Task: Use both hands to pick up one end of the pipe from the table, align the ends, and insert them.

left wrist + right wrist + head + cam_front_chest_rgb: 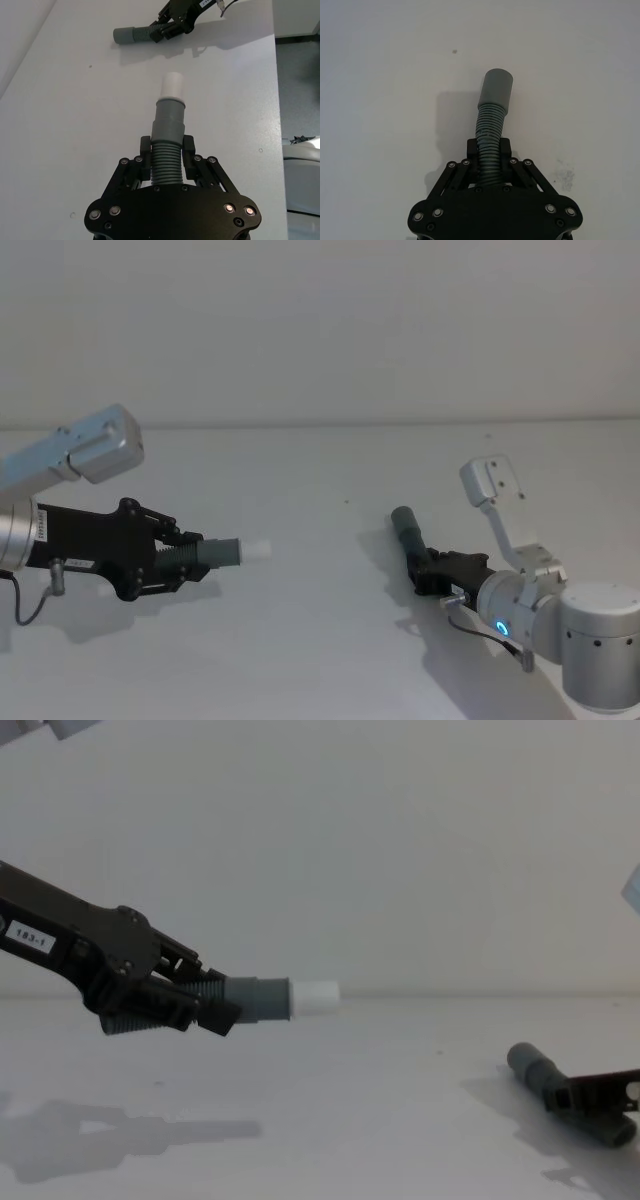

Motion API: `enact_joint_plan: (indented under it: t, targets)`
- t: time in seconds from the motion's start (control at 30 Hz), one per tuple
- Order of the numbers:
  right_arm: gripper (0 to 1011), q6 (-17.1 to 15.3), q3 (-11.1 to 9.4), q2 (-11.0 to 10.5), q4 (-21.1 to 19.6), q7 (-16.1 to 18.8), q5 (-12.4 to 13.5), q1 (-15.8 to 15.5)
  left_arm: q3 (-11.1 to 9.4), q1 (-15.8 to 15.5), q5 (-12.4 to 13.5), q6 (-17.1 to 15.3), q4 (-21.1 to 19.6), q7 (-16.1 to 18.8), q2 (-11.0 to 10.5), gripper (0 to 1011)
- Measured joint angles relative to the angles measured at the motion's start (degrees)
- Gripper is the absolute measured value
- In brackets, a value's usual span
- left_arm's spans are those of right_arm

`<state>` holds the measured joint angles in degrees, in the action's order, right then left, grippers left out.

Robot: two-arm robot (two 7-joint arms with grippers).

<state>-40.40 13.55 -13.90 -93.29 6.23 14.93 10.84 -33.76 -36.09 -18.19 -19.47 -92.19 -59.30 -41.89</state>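
Left gripper (215, 1004), white-tipped pipe (262, 999) aloft, right gripper (563, 1098), collared pipe (530, 1065) low

I read one white sticker (28, 936), "183-1", on the left arm (70, 955) behind the left gripper (216, 1004). Other stickers near that gripper are too small to read.

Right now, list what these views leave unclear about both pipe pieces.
- Rear end of the white-tipped piece: hidden inside the left gripper, left wrist and head views.
- Bore of the collar piece: opening faces away, right wrist view; too small in head view.
- Right gripper: cut off by the chest view's right edge.
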Motion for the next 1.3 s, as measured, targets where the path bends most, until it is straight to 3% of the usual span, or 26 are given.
enact_joint_plan:
  t: [0.3, 0.6, 1.3]
  targets:
    - [216, 3.8, 0.2, -0.8, -0.1, 1.4, -0.9, 0.0, 0.0, 0.0, 0.0, 0.0, 0.0, 0.0, 0.0, 332]
    - [217, 10.4, 0.6, -2.9, -0.6, 5.0, -1.8, 0.0, 0.0, 0.0, 0.0, 0.0, 0.0, 0.0, 0.0, 332]
    - [215, 31.2, 2.9, -11.2, 1.3, 18.8, -2.8, 2.3, 0.0, 0.0, 0.0, 0.0, 0.0, 0.0, 0.0, 332]
